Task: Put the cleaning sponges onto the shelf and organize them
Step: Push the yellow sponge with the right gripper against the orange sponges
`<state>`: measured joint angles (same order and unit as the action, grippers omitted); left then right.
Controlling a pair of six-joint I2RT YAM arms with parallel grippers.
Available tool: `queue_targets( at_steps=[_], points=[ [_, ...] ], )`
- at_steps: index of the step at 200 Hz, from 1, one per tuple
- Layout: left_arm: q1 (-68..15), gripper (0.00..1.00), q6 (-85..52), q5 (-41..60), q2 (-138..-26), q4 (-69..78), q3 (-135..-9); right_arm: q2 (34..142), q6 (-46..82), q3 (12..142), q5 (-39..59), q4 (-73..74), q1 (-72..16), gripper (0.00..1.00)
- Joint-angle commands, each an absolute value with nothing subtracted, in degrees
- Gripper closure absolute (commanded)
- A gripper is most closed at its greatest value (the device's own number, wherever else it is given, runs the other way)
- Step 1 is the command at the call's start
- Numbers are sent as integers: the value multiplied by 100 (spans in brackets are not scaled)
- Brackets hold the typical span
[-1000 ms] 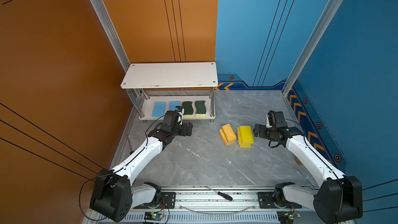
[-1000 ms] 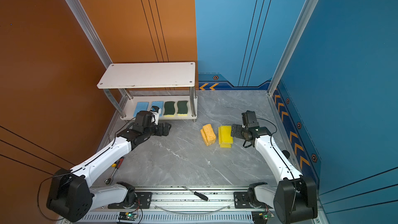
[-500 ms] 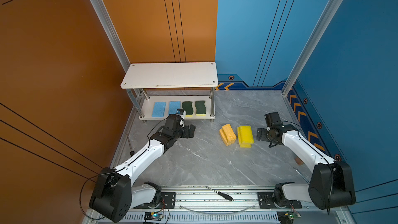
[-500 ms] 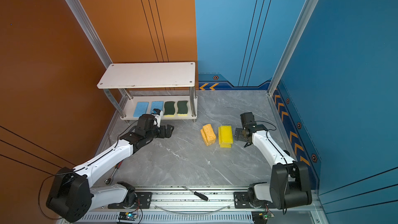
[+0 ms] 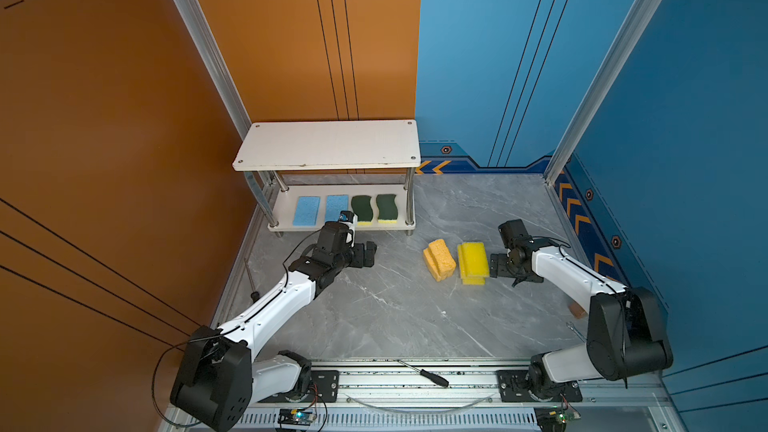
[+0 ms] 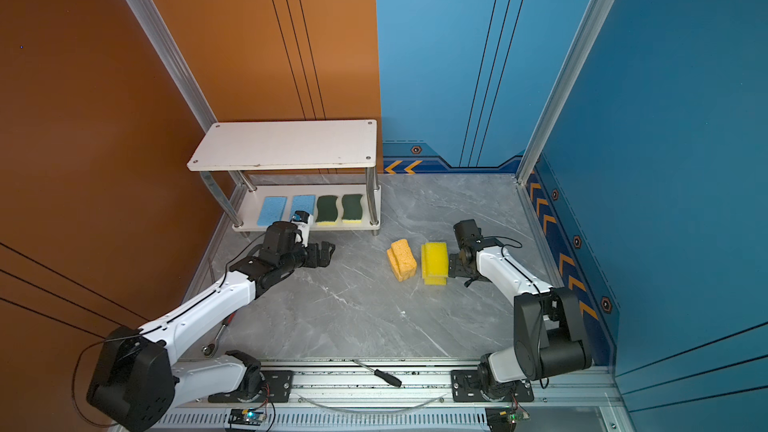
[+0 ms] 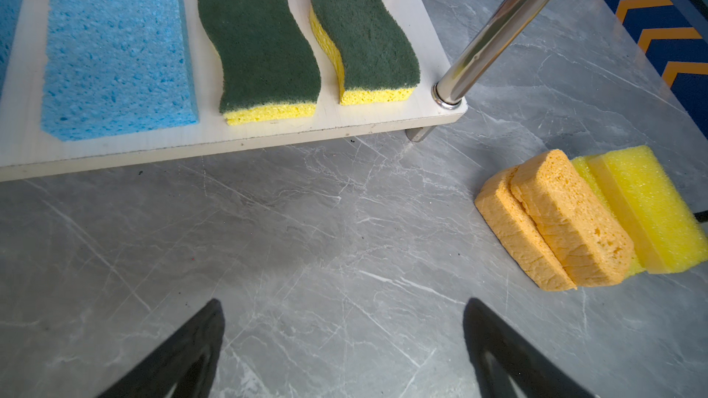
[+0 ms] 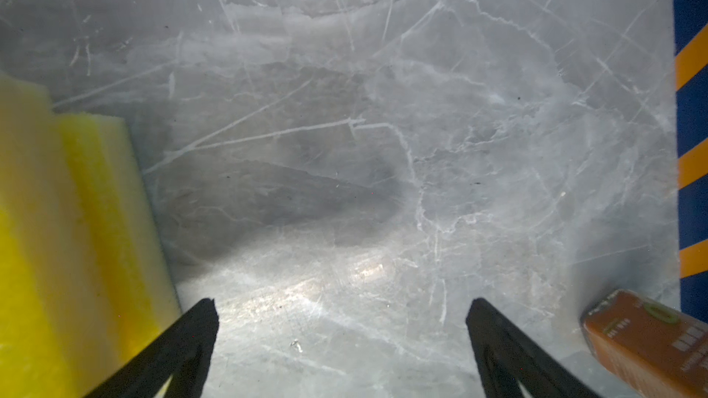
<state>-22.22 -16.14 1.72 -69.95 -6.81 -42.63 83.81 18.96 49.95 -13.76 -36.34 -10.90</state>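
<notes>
I have the grey marble table [image 5: 395, 317] filling the cell floor; at its far left corner stands the shelf [image 5: 328, 143], two white boards on chrome legs, its lower board [image 7: 268, 135] carrying four sponges in one row.

My left arm [image 5: 274, 301] reaches toward the front edge of the shelf; the left gripper [image 7: 341, 308] hangs low over bare table just in front of the lower board, released, fingers spread wide with nothing between them. My right arm [image 5: 569, 272] bends in from the right; the right gripper [image 8: 343, 308] is likewise released and empty, close to the table, just beside the yellow stack on the side away from the shelf; whether a finger touches the stack I cannot tell.

On the lower board, left to right in both top views: two blue sponges [image 5: 306, 210] lying flat, then two green-topped sponges [image 5: 361, 209] with the green face up, each apart from its neighbour.

On the table, right of the shelf: the yellow sponges [image 5: 473, 263] are stacked flat, slightly offset; the two orange sponges [image 5: 439, 259] are stacked the same way, just clear of the yellow stack's shelf-ward side.

A screwdriver [image 5: 424, 374] lies on the front rail [image 5: 374, 380]; a small orange box [image 8: 647, 342] sits near the table's right edge.
</notes>
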Motion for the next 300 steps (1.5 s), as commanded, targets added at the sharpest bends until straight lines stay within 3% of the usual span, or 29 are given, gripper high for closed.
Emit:
queue_targets(
  at_steps=[1, 300],
  points=[
    [-2276, 2, -1661, 176, -6939, -650, -4167, 8544, 1831, 5024, -1585, -3588, -1265, 0],
    [-2285, 2, -1644, 149, -7031, -624, -4099, 9862, 1578, 6066, -1434, -3366, -2100, 0]
  ],
)
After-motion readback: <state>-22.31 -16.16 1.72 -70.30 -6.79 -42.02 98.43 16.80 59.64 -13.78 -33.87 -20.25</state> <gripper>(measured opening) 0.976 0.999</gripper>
